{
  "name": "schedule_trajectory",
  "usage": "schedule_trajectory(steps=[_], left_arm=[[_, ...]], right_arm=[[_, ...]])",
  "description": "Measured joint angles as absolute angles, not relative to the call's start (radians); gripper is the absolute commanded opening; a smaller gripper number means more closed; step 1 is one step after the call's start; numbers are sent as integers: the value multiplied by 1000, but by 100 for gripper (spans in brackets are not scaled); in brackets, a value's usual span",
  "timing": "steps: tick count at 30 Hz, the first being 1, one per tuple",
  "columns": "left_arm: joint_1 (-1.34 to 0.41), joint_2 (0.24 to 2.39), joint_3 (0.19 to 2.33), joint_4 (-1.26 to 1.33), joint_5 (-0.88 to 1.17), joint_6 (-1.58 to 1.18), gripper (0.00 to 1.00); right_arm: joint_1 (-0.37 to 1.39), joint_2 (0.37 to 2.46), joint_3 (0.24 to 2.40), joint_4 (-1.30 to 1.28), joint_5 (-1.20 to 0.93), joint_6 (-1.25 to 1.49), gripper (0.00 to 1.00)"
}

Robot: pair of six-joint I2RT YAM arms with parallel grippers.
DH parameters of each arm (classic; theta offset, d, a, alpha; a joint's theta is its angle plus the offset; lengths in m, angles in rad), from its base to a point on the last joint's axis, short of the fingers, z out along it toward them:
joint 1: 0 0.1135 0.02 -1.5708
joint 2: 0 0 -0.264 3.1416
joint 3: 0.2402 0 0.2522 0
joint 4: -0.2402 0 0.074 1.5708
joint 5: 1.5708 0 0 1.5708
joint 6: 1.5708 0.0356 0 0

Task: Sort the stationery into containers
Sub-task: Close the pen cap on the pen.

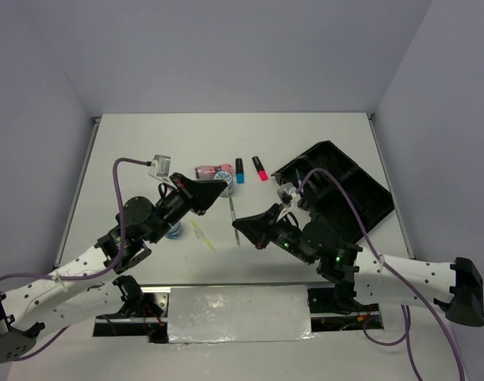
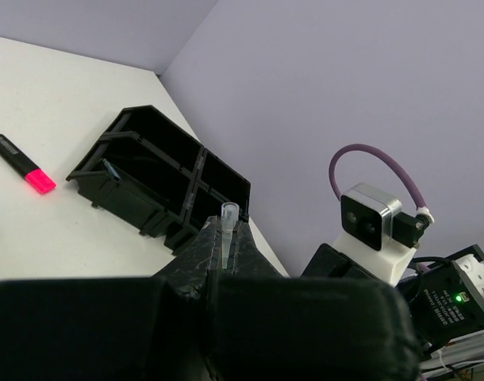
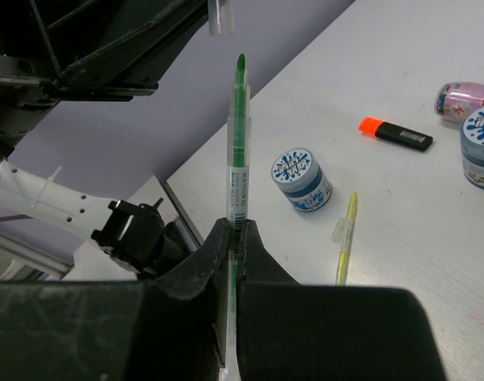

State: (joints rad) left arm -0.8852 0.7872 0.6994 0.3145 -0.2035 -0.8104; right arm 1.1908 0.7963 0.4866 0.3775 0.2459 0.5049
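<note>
The right claw (image 3: 234, 232) is clamped on a green pen (image 3: 239, 143), whose bare tip is pointed away from it. The left claw (image 2: 227, 230) is clamped on a clear cap (image 2: 228, 216), held just past that tip. A yellow pen (image 3: 345, 238), a round pot (image 3: 302, 179) and an orange marker (image 3: 397, 136) are seen lying on the worktop (image 3: 401, 222). The black tray (image 2: 147, 171) is set near a pink marker (image 2: 24, 163).

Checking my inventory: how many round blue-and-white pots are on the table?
2. One pot sits beside the yellow pen; the second pot is beside the pink tube. More may be hidden from view.
</note>
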Motion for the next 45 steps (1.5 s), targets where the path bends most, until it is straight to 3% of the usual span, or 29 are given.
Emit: schedule_trajectory(steps=[28,35,38,39,43,44,45], left_arm=[[-883,789,665,336,-138,-818,0],[-871,788,665,360,-136,-811,37],[-875,789,666,330,-105,-805,47],[-878,789,666,313,-99,-803,46],[-882,784,675,289,-81,-785,23],[-883,781,677,285,-78,-783,10],[-884,778,678,279,-77,-775,6]], right_arm=[[1190,833,571,312,286,439,0],[1180,873,646,254,282,347,0],[1172,891,683,266,278,318,0],[1171,893,692,273,277,312,0],[1167,896,703,283,272,298,0],[1167,897,703,284,270,297,0],[1167,898,703,284,268,297,0]])
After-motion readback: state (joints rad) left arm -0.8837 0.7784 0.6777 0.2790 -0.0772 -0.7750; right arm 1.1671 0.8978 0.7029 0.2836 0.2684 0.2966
